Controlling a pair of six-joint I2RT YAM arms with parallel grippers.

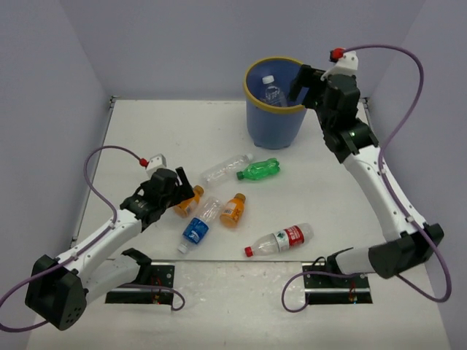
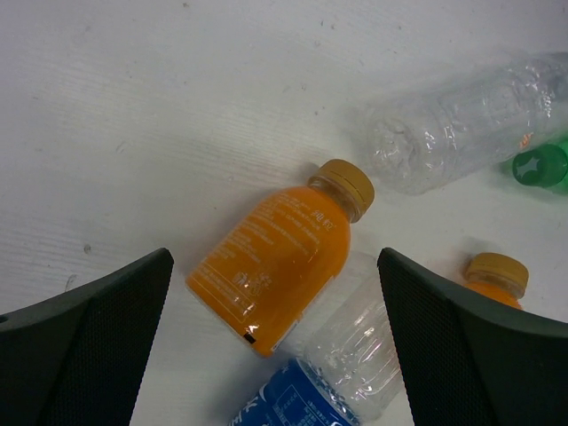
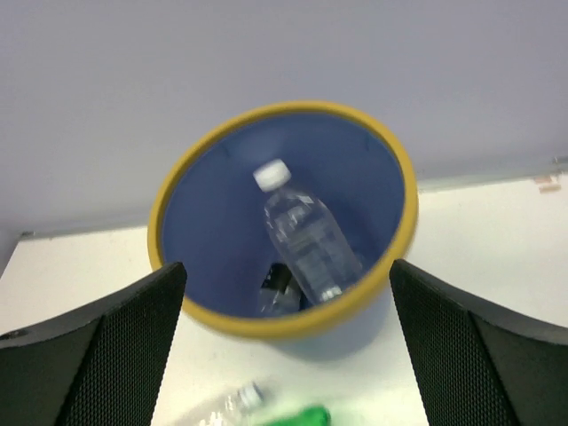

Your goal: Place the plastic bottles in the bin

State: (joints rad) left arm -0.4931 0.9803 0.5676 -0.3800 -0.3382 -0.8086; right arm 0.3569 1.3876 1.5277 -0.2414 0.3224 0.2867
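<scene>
The small orange plastic bottle (image 2: 293, 226) lies on the white tabletop (image 1: 160, 131), touching a blue-labelled clear bottle (image 2: 306, 399), with other bottles scattered nearby. The left claw (image 2: 273, 266) hangs wide open astride it. Closing could pinch both bottles or roll the round one sideways. A clear plastic bottle (image 3: 306, 235) lies inside the round blue, yellow-rimmed bin (image 1: 271, 130). The right claw (image 3: 286, 266), spread wide and empty above it, might catch the rim.

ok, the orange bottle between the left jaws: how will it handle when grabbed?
Probably light for its size: the orange bottle looks empty, like the clear bottle nearby. It lies on its side, so a push would likely roll it. The blue-labelled bottle seems to rest against it and may shift when it lifts.
</scene>
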